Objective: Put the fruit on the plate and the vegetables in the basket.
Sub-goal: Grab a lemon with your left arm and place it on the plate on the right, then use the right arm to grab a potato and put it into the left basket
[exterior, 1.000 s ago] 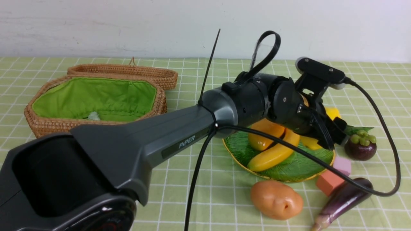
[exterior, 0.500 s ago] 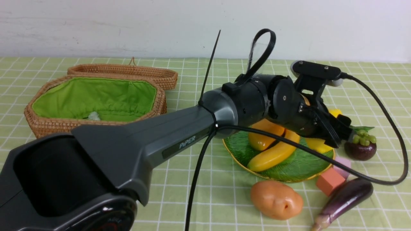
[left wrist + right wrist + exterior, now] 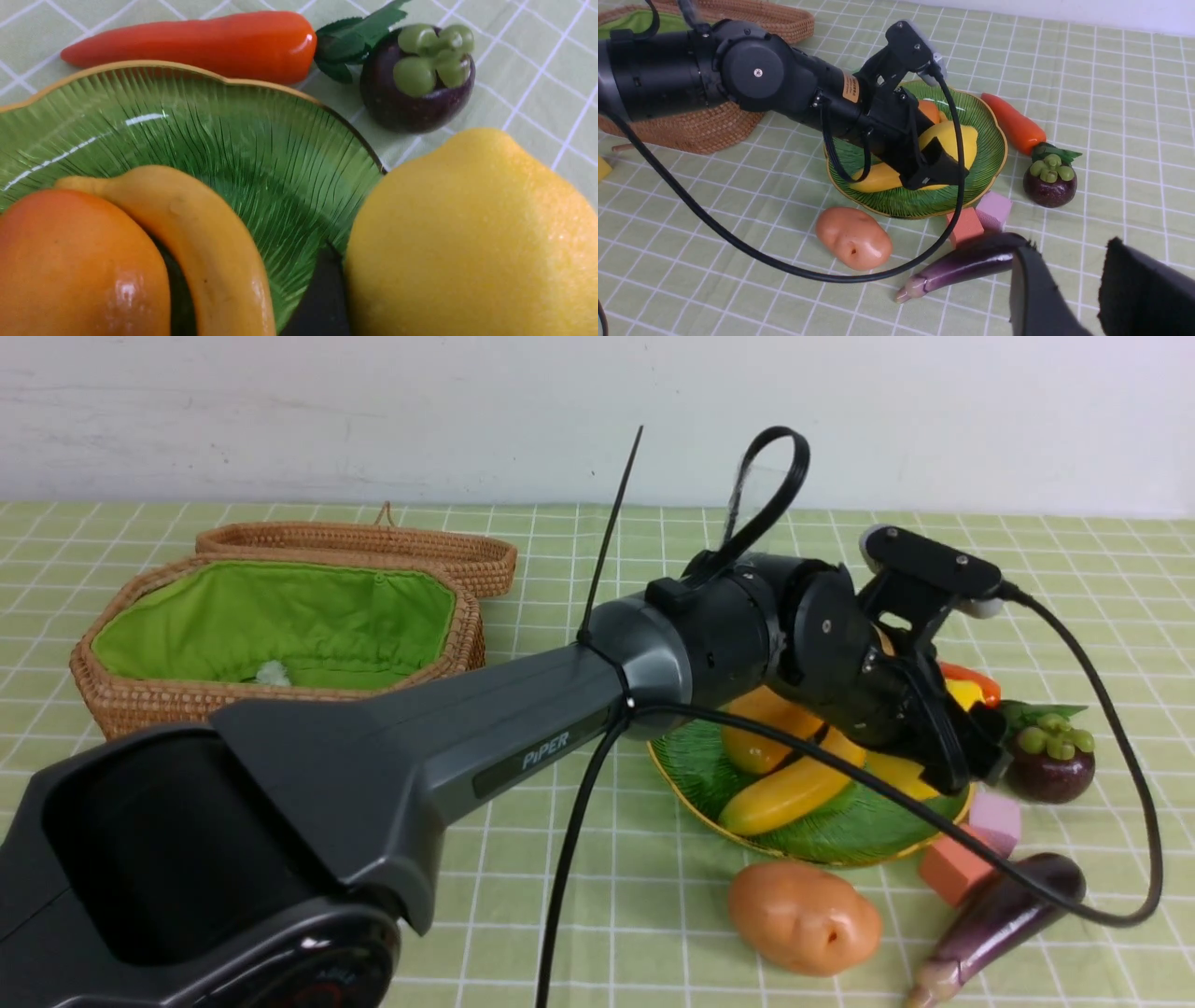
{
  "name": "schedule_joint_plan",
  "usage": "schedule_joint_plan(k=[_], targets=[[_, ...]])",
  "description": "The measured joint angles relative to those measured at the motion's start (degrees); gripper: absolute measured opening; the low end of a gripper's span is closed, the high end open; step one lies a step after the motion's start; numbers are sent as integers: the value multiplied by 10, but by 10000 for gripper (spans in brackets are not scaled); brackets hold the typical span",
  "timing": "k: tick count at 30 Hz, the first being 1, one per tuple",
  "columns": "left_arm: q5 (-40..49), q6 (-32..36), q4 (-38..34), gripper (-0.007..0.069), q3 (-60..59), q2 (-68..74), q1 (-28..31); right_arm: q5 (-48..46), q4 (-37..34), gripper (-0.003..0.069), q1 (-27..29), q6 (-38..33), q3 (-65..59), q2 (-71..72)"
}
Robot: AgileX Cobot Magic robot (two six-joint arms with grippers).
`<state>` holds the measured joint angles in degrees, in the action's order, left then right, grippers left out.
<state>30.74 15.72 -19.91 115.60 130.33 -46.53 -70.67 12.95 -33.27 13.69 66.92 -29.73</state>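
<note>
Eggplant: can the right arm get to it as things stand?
Probably yes. The right gripper hangs well away from the eggplant, jaws part open and empty, with nothing lying on it. Only the cable of the left arm loops close by and might snag.

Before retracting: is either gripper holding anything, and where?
Left gripper straddles the glossy yellow lemon across its middle; clamped or loose, cannot tell. Right gripper empty.

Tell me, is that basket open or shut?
Open. The basket has its lid lying flipped back behind it, and the green lining inside shows.
</note>
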Motion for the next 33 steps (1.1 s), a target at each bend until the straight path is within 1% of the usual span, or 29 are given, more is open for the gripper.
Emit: schedule_joint_plan(k=[3, 9, 12, 16, 17, 18, 22, 25, 27, 33], targets=[[15, 24, 2, 673, 0, 0, 0, 1, 0, 223, 0, 0, 0, 0], [28, 36, -1, 657, 0, 0, 0, 1, 0, 223, 0, 0, 0, 0], [33, 36, -1, 622, 0, 0, 0, 2, 0, 223, 0, 0, 0, 0], [62, 36, -1, 547, 0, -5, 0, 3, 0, 223, 0, 0, 0, 0], [65, 36, -1, 544, 0, -6, 0, 3, 0, 223, 0, 0, 0, 0], [87, 36, -1, 515, 0, -13, 0, 3, 0, 223, 0, 0, 0, 0], [138, 36, 7, 449, 0, -35, 0, 6, 0, 227, 0, 0, 0, 0], [161, 36, 10, 418, 0, -43, 0, 9, 0, 228, 0, 0, 0, 0], [192, 36, 9, 381, 0, -47, 0, 9, 0, 231, 0, 0, 0, 0], [261, 36, 8, 312, 0, -47, 0, 9, 1, 232, 0, 0, 0, 0]])
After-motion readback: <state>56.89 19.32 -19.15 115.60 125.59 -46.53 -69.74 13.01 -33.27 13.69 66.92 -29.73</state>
